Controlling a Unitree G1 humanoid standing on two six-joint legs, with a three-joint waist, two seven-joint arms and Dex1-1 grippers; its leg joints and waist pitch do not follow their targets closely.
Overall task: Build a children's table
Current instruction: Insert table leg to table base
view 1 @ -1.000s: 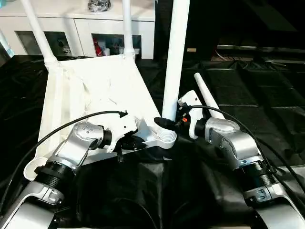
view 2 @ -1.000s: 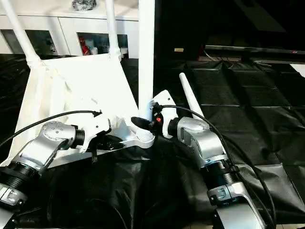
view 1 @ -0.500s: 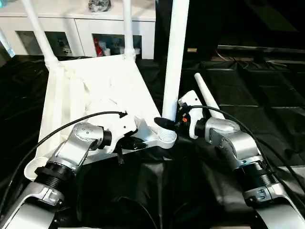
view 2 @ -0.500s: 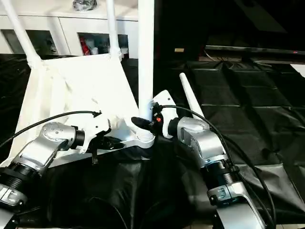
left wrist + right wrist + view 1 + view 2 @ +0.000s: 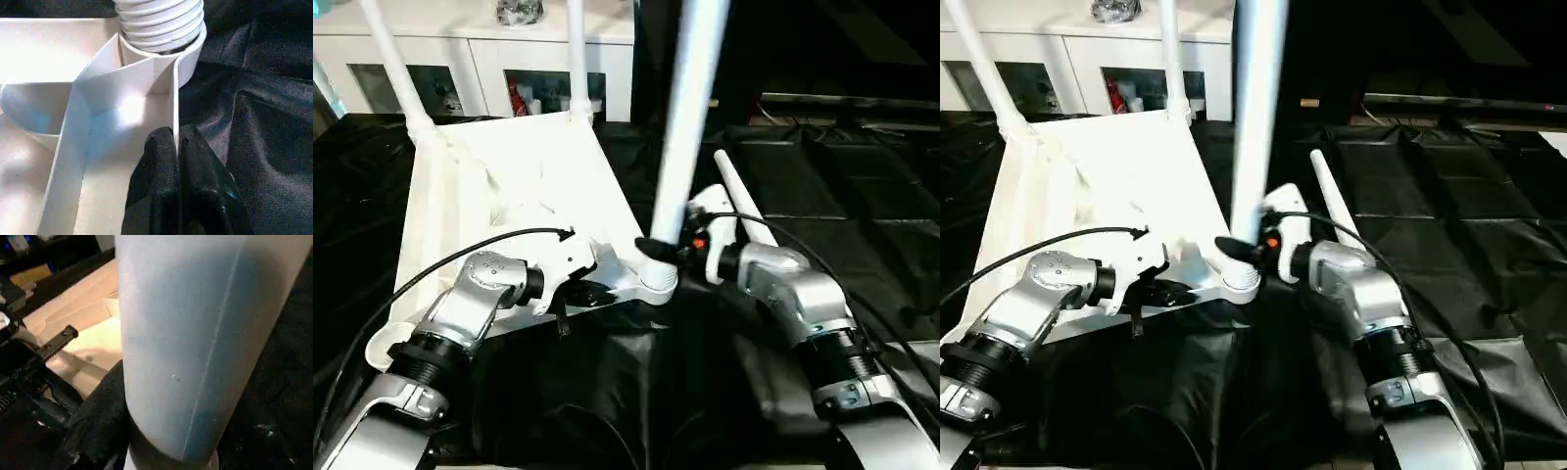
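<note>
Black sheet [image 5: 862, 196] under both grippers; cabinet [image 5: 480, 59] beyond. Left gripper [image 5: 177, 147] pinches tabletop [image 5: 509, 176] rim; right gripper [image 5: 668, 251] clamps leg [image 5: 690, 117].

Head cams look fwd/down over both arms — wrist cams v. close; all share corner socket [image 5: 161, 39].

The white plastic tabletop [image 5: 509, 186] lies upside down, its ribbed underside facing up, and it is flat on the black sheet. Two white round legs stand in the far corner sockets, one [image 5: 396, 69] at 11 o'clock and one [image 5: 576, 59] at 12 o'clock. A third leg [image 5: 690, 117] stands in the near corner socket [image 5: 656, 279] at about 3 o'clock of the tabletop and leans slightly to the right. The fourth leg [image 5: 739, 201] lies loose further toward 3 o'clock, with its narrow end pointing away.
</note>
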